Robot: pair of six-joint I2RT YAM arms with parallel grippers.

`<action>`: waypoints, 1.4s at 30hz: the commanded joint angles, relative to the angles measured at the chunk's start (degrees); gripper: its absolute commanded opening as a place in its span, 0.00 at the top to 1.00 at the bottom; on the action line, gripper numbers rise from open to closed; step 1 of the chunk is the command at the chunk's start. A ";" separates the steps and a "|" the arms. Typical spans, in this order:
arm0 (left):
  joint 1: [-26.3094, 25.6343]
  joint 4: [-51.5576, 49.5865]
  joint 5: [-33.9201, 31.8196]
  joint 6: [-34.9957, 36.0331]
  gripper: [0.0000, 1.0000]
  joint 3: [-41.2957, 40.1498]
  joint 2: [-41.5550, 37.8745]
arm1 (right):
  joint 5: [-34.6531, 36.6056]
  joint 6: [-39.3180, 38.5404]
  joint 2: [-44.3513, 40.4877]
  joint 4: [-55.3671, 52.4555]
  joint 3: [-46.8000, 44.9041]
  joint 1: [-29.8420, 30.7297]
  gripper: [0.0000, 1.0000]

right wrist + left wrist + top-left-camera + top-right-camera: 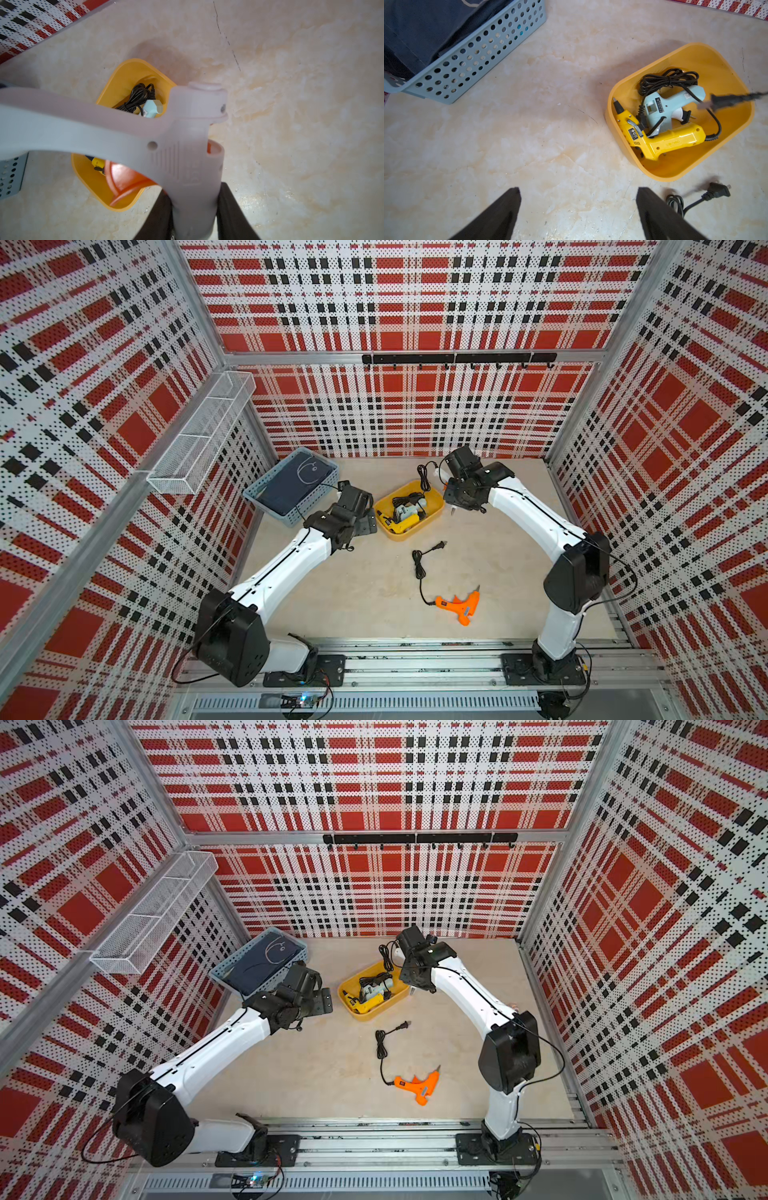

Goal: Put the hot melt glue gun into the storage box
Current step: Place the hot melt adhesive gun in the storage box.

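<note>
My right fingers point(230, 209) clamp a white hot melt glue gun point(182, 145) over the yellow storage box point(124, 74) at centre frame, while my left fingers point(500, 216) gape wide, empty.

Glue guns and the yellow storage box point(708, 62)
White glue gun point(187, 155) held in right claw point(194, 191) above the box's far right rim; orange glue gun point(459, 605) lies flat, nearer, on tabletop point(353, 593).

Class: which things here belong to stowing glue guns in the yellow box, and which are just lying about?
Job: white glue gun in right gripper; storage box; orange glue gun.
Lying about: blue basket with dark cloth; wire rack; hook rail.
</note>
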 commanded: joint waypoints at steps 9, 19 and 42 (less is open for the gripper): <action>1.40 0.41 -0.19 -1.35 0.06 -3.50 -5.32 | -13.53 16.96 8.90 4.60 2.82 0.74 0.86; 2.34 -0.42 -0.63 -1.34 0.06 -4.33 -7.78 | -23.63 32.11 12.70 10.04 2.49 2.00 0.85; 3.52 -2.60 -1.89 -2.62 0.06 -8.54 -13.58 | -21.52 35.88 19.95 3.21 12.63 4.23 0.76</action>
